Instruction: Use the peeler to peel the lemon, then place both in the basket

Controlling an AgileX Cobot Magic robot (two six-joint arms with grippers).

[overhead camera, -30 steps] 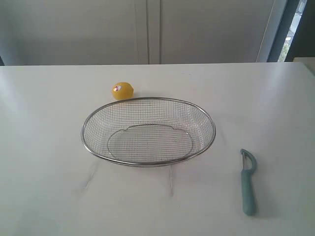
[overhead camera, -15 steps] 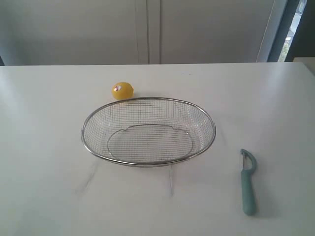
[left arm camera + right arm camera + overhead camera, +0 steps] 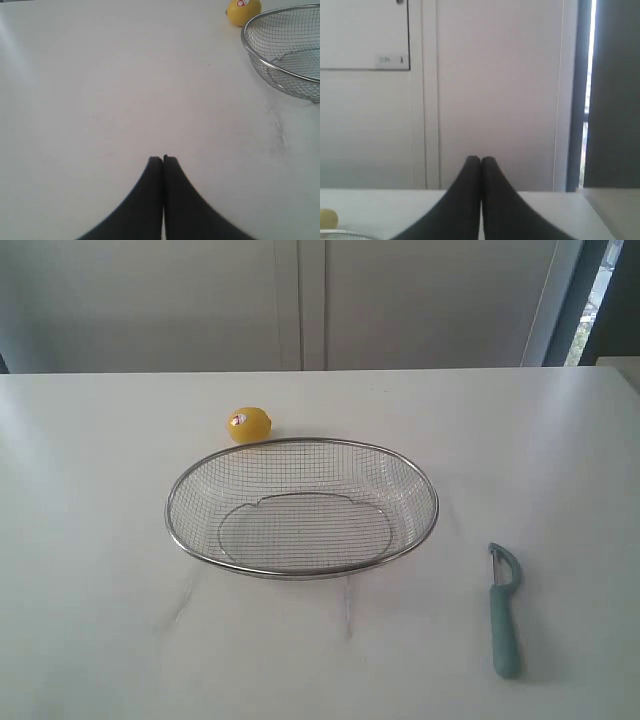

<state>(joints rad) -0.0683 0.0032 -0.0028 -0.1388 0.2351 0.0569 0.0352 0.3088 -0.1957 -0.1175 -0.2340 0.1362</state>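
The small yellow lemon [image 3: 248,425] with its red-and-white sticker rests on the white table just behind the wire mesh basket [image 3: 301,569], which holds nothing. The teal-handled peeler [image 3: 503,615] lies flat to the basket's right, blade end pointing away from the front edge. Neither arm shows in the exterior view. In the left wrist view my left gripper [image 3: 163,158] is shut and empty over bare table, with the lemon [image 3: 243,10] and the basket's rim [image 3: 260,56] far off. My right gripper [image 3: 480,159] is shut and empty, facing the wall.
The white table [image 3: 90,540] runs wide around the basket. A pale wall with panel seams [image 3: 300,300] stands behind it, and a dark window frame [image 3: 580,300] is at the back right. Faint scuff marks [image 3: 185,600] show in front of the basket.
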